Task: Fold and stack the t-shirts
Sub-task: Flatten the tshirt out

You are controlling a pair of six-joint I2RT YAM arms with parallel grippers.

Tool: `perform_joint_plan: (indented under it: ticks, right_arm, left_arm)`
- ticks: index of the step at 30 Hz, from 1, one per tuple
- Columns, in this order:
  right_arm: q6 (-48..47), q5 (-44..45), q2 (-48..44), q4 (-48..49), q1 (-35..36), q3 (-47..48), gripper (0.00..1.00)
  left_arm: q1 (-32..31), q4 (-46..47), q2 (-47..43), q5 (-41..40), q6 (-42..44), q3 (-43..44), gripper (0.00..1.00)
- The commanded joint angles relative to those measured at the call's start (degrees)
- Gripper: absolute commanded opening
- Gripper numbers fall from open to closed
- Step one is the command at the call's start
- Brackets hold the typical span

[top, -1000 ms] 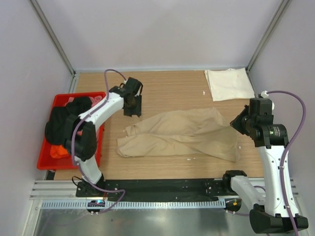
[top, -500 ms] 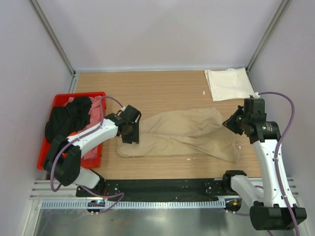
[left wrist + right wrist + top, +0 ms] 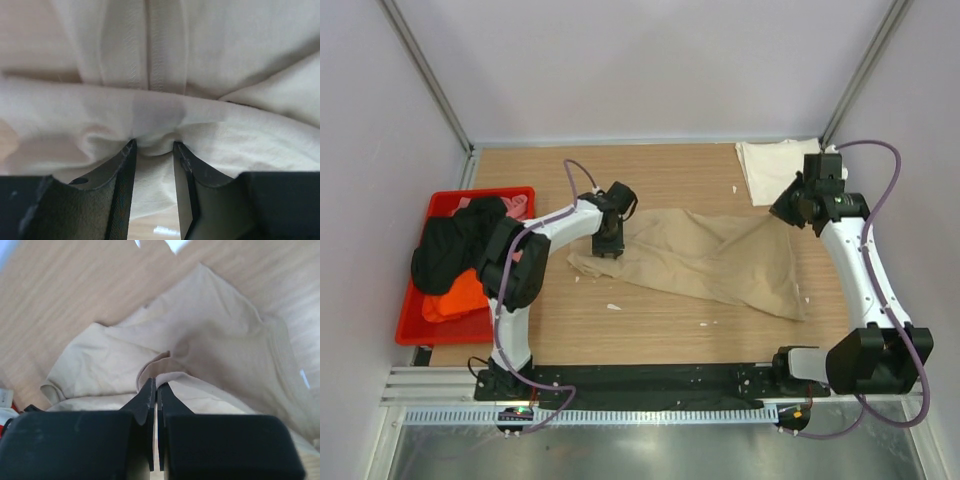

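1. At the far right corner of the table, a cream-white t-shirt lies folded flat. By the look of it, that one is done.
2. Mid-table, the tan t-shirt lies rumpled and unfolded, running from left of centre toward the right edge. This is the piece in hand.
3. On the left, the red bin holds a black t-shirt, an orange t-shirt and a pink t-shirt in a heap, all left to do.
4. The left gripper points down at the tan shirt's left end, its arm bent toward the centre. Its jaws stand part-way closed, with a bunched fold of tan cloth lying loose between them.
5. The right gripper hangs raised near the folded cream-white shirt, its arm stretched toward the far side. Its jaws are closed tight on a thin fold at the tan shirt's far right corner, tenting the cloth upward.
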Motion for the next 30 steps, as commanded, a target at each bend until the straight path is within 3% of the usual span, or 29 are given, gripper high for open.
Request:
perform_joint_plan:
  ticks: [1, 5, 9, 12, 15, 17, 20, 24, 30]
  right_arm:
    - [-3.02, 5.27, 1.86, 2.92, -0.06, 11.22, 0.01]
    - [-3.90, 4.13, 2.39, -2.76, -0.06, 16.33, 0.01]
    - [-6.80, -3.13, -2.52, -9.64, -0.06, 15.65, 0.01]
    - [-8.56, -7.90, -9.98, -13.95, -0.06, 10.91, 0.01]
    - [-7.69, -17.56, -17.72, -15.18, 0.20, 3.88, 0.01]
    - [-6.11, -21.62, -22.72, -15.19, 0.82, -1.83, 0.01]
    - [-4.43, -20.49, -27.74, -15.36, 0.82, -7.91, 0.01]
    - [-4.87, -17.42, -29.87, -16.94, 0.82, -8.10, 0.01]
    - [-5.49, -16.35, -28.73, -16.59, 0.82, -7.30, 0.01]
  left_arm:
    - [3.24, -4.84, 5.01, -7.59, 3.19, 9.69, 0.37]
    - [3.50, -6.70, 1.33, -8.57, 3.56, 13.05, 0.36]
    - [3.33, -6.10, -10.32, -9.01, 1.54, 5.35, 0.34]
    - [3.59, -2.94, -18.77, -11.03, 0.48, -1.69, 0.40]
    - [5.25, 0.57, -21.70, -8.76, 0.39, -4.44, 0.49]
    - [6.05, 1.55, -21.18, -5.95, 1.35, -3.83, 0.50]
    - [6.66, 2.00, -18.11, -5.23, 4.78, -1.03, 0.55]
    - [10.17, -1.34, -12.58, -4.45, 7.41, 1.44, 0.56]
    - [12.82, 3.93, -4.67, 0.30, 16.29, 6.44, 0.54]
